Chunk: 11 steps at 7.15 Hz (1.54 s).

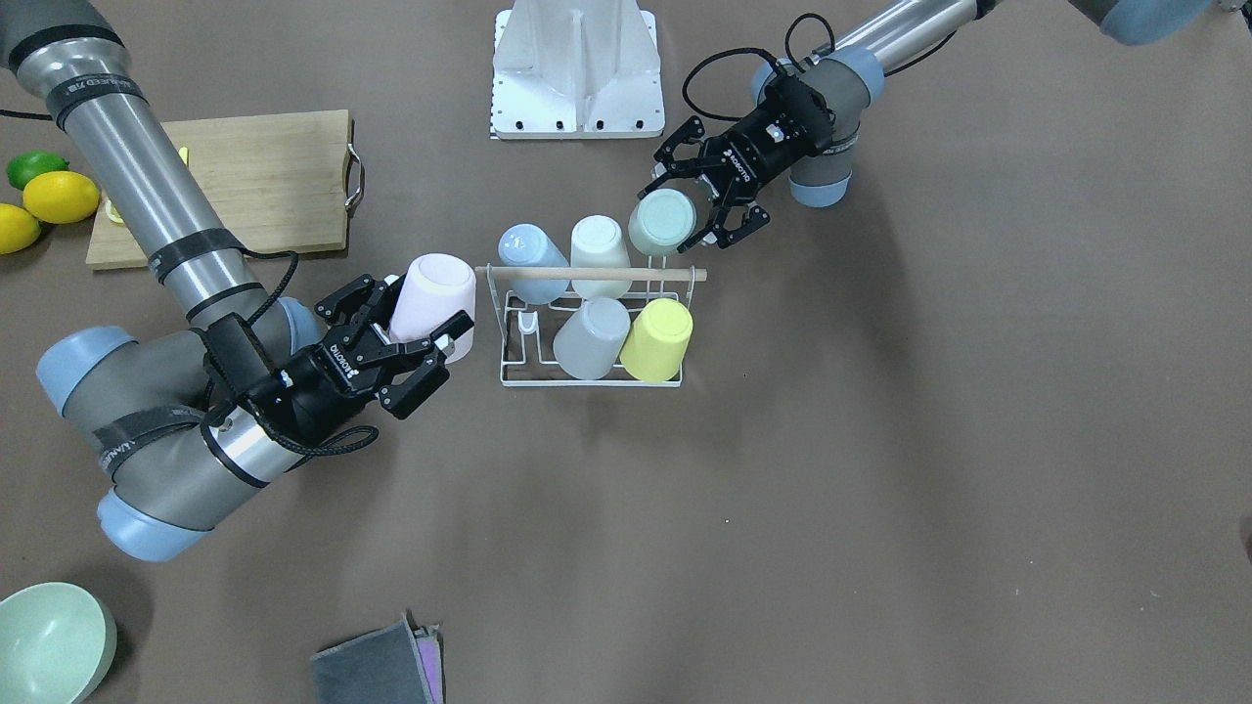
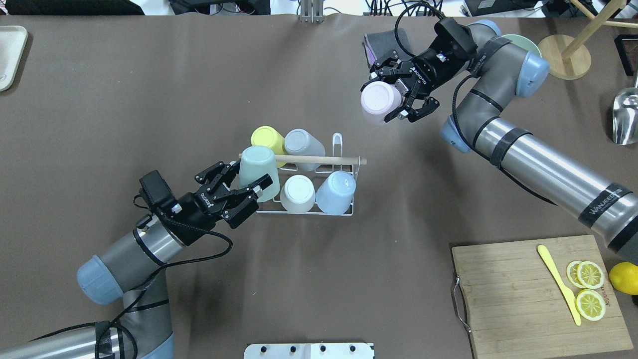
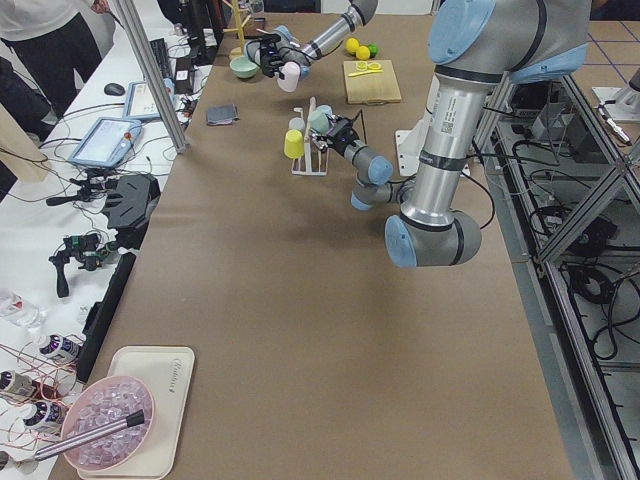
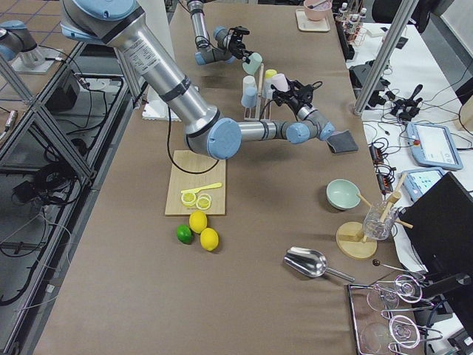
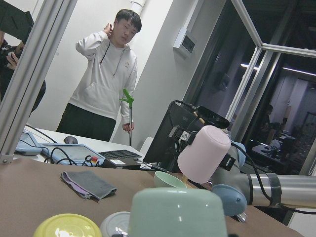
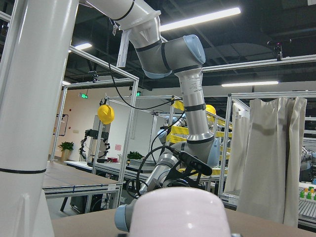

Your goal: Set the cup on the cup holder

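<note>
Overhead exterior: cup [image 2: 380, 101] within right tool [image 2: 391, 94]

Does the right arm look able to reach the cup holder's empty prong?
Probably yes: the empty prong stands at the cup holder's end nearest the right tool; the left tool occupies the other end.

The table [image 2: 149, 99] carries a matt brown sheet, smooth and paper-like. The cup holder [image 1: 528, 321] is thin wire with a smooth white coating; its wooden rod [image 1: 675, 276] is pale and unglossed. The pink cup [image 1: 433, 293] and the mint cup [image 1: 661, 221] look like matt pastel plastic. The arm tubes [image 1: 137, 156] are brushed metal; the joint caps [image 1: 83, 367] are smooth blue plastic. In the overhead view, the cutting board [image 2: 523, 299] at lower right is light grained wood with a bright metal handle [image 2: 458, 309]. At the right edge the scoop [image 2: 625, 117] is polished metal. The cloth [image 1: 377, 665] is grey fabric.
</note>
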### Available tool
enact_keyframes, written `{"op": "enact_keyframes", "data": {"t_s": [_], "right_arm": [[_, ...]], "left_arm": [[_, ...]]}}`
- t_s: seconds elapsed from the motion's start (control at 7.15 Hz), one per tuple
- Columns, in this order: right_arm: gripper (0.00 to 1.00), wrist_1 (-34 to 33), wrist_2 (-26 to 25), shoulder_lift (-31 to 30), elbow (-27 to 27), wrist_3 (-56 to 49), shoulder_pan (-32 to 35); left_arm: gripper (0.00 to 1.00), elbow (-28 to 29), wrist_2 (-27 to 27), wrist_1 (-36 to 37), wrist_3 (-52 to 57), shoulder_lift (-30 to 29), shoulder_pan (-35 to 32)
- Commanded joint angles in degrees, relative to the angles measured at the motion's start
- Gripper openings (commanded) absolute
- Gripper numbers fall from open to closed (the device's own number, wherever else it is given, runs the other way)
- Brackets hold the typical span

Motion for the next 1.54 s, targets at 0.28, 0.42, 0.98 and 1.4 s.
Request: {"op": "enact_keyframes", "data": {"t_s": [0.28,0.42,0.98,1.4], "right_arm": [[0.31,-1.4,-1.5,1.9,0.0,-0.8,-2.8],[0.31,-2.9,-2.0,2.7,0.1,-1.0,-3.4],[0.38,-5.4,-3.2,3.8,0.1,-1.7,-5.2],[1.0,-6.2,-3.1,3.8,0.1,-1.5,-5.2]], "left_arm": [[0.0,1.3,1.6,0.0,0.3,0.0,0.2],[0.0,1.1,1.7,0.0,0.3,0.1,0.2],[0.98,-0.3,5.3,0.3,1.6,-0.1,0.2],[0.98,-2.6,5.2,2.2,2.8,1.6,-4.1]]}}
